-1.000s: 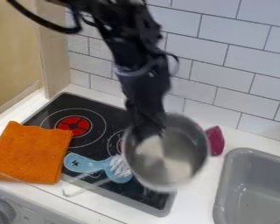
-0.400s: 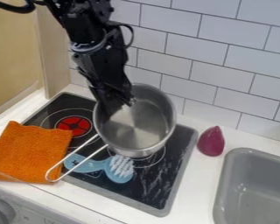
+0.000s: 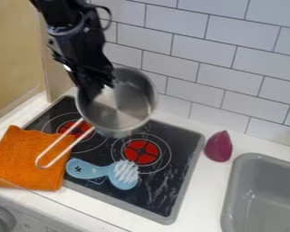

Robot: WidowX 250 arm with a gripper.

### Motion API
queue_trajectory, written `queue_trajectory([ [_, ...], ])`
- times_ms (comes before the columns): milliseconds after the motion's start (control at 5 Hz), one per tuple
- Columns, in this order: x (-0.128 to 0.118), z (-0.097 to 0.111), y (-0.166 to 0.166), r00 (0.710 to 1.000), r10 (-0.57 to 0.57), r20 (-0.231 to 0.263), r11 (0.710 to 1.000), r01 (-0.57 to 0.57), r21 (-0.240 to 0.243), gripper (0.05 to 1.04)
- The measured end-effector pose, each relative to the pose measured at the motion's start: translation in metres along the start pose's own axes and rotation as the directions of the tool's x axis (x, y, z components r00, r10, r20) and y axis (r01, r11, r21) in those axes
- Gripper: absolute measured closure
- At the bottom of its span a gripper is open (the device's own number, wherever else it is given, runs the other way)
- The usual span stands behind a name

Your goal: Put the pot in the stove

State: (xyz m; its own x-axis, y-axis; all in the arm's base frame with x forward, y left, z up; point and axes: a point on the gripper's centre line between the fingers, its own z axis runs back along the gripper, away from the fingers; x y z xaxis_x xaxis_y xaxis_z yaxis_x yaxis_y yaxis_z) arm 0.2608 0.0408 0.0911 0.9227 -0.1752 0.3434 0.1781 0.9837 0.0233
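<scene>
Far left: orange cloth [image 3: 27, 158], partly on the desk [image 3: 69, 208], partly over the stove's left edge. Next to the right, the pot's long wire handle [image 3: 49, 153] slants down over the cloth; whether the two touch, I cannot tell.

My claw [image 3: 103, 87]: closed down on the pot's rim at its upper left, open no wider than that grip needs (dark on dark, so the exact gap is hard to read).

Pot [image 3: 120, 106]: silver metal, round, held raised above the back of the stove [image 3: 171, 136], tilted, its mouth towards the camera. Inside, paler and darker streaks of reflection.

Below the pot, a light-blue brush [image 3: 90, 170] lies on the stove, its white bristles to the right. Just above the bristles, a red burner mark [image 3: 141, 152].

Right of the stove: a magenta, pointed object [image 3: 219, 146] on the desk, then the grey sink [image 3: 262, 199].
</scene>
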Motion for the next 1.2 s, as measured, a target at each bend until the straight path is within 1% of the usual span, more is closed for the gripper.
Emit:
queue_trajectory([
  [200,0.007,-0.004,0.017,0.999,0.045,-0.003,0.999,-0.045,0.012,1.020],
  [400,0.003,-0.016,0.035,0.994,0.106,-0.024,0.994,-0.106,0.011,1.020],
  [600,0.007,-0.026,0.057,0.989,0.144,-0.026,0.989,-0.144,0.018,1.020],
  [800,0.000,-0.036,0.074,0.981,0.190,-0.047,0.982,-0.189,0.026,1.020],
  [1000,0.000,-0.044,0.092,0.972,0.229,-0.055,0.973,-0.228,0.032,1.020],
  [1200,-0.001,-0.054,0.098,0.966,0.252,-0.063,0.968,-0.251,0.026,1.020],
])
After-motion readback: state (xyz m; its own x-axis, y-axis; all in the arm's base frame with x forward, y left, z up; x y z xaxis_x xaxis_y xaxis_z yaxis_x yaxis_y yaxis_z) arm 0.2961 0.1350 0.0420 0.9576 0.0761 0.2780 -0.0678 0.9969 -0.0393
